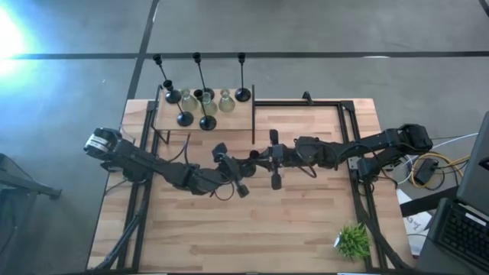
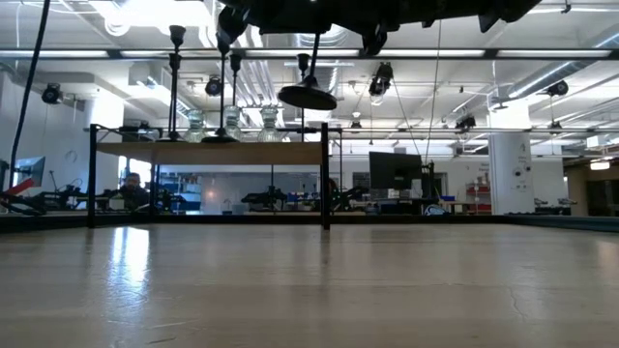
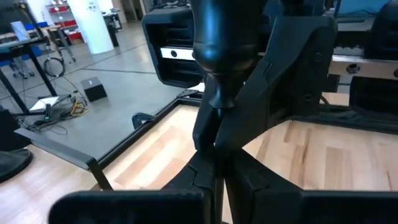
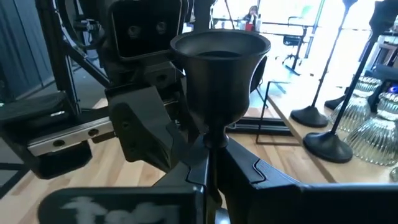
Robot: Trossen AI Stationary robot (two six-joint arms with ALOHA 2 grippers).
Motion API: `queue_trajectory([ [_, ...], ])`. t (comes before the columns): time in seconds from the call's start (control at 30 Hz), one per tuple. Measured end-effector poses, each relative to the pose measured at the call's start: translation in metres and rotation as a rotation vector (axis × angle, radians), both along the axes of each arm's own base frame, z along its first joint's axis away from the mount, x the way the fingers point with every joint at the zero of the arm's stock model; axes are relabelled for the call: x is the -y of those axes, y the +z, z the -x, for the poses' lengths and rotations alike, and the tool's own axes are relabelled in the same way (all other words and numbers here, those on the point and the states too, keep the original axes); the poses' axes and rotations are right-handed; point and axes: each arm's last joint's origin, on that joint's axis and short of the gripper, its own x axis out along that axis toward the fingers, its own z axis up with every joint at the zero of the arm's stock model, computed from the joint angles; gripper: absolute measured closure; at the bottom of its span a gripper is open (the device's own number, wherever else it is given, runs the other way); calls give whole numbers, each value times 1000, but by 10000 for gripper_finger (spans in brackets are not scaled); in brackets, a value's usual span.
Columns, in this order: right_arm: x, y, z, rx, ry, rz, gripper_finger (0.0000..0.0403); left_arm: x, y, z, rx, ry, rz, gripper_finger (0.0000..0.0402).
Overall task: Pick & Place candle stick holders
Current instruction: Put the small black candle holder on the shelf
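High view: both arms [image 1: 252,164] mid-table.

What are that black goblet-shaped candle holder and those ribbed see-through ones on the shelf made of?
The black candle holder looks like metal with a matte dark coating: smooth cup, soft dull sheen, very thin stem. The ribbed holders look like clear pressed glass, faintly green, since light passes through their fluted sides.

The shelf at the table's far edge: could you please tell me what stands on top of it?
Black holders with thin stems and three pale glass holders stand on the shelf. They overlap, so the black ones' count is unclear.
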Motion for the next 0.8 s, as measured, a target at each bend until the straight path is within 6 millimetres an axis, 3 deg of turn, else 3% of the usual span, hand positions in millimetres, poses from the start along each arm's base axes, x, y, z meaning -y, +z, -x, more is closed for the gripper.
queue_trajectory([
  [0.2,1,14,20,-53,5,-4,355,-2,7,9,-24,5,-2,384],
  [0.43,5,34,68,-180,-1,-6,344,-6,16,23,-3,17,-2,385],
  [0.6,12,34,107,-268,-116,40,352,-12,21,37,13,127,-18,385],
  [0.8,20,32,151,-104,-243,107,360,-15,24,45,30,141,-13,385],
])
